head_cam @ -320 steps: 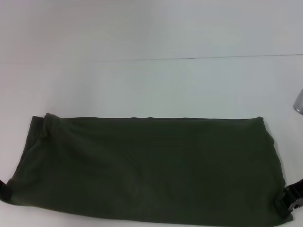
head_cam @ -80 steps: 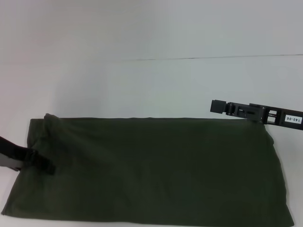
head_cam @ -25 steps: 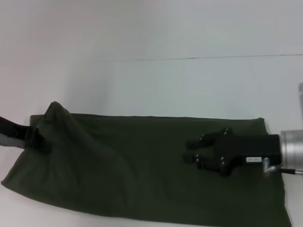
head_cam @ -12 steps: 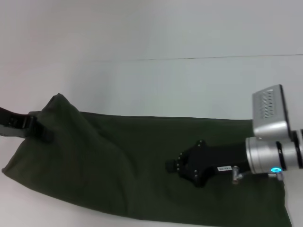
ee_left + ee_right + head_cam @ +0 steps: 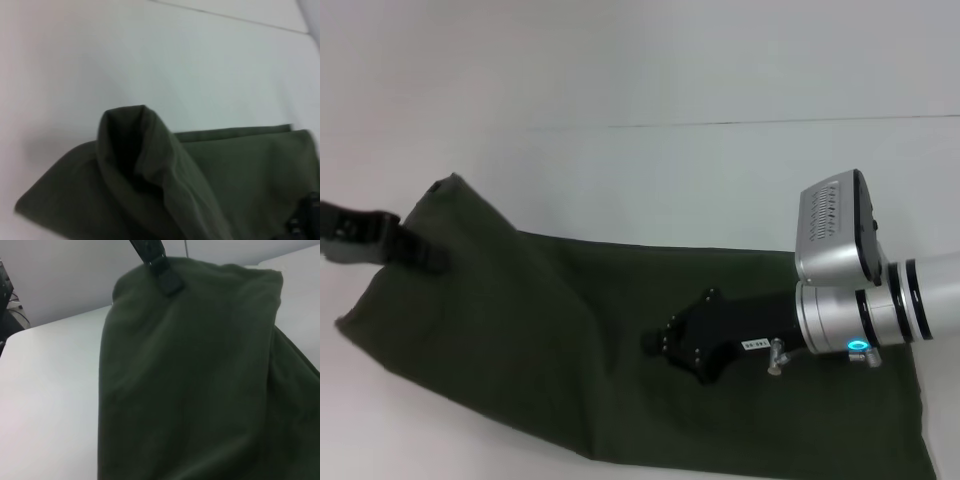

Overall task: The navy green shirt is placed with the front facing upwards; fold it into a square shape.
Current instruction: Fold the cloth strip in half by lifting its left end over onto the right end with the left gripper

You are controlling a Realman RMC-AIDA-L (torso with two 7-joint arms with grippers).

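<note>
1. We see the left gripper [image 5: 415, 252] pinching the navy green shirt [image 5: 570, 330] at its raised left end, above the white table [image 5: 650, 170]
2. Right gripper [image 5: 665, 345] rests mid-shirt; finger state unclear

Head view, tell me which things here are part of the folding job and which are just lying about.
Part of the job:
navy green shirt, its left end raised off the table
left gripper, holding that raised end
right gripper, down on the shirt's middle

Just there:
white table; nothing else on it

The shirt [image 5: 570, 330] lies on the table [image 5: 640, 180], left claw [image 5: 420, 255] at its left end, right claw [image 5: 665, 345] on its middle.
</note>
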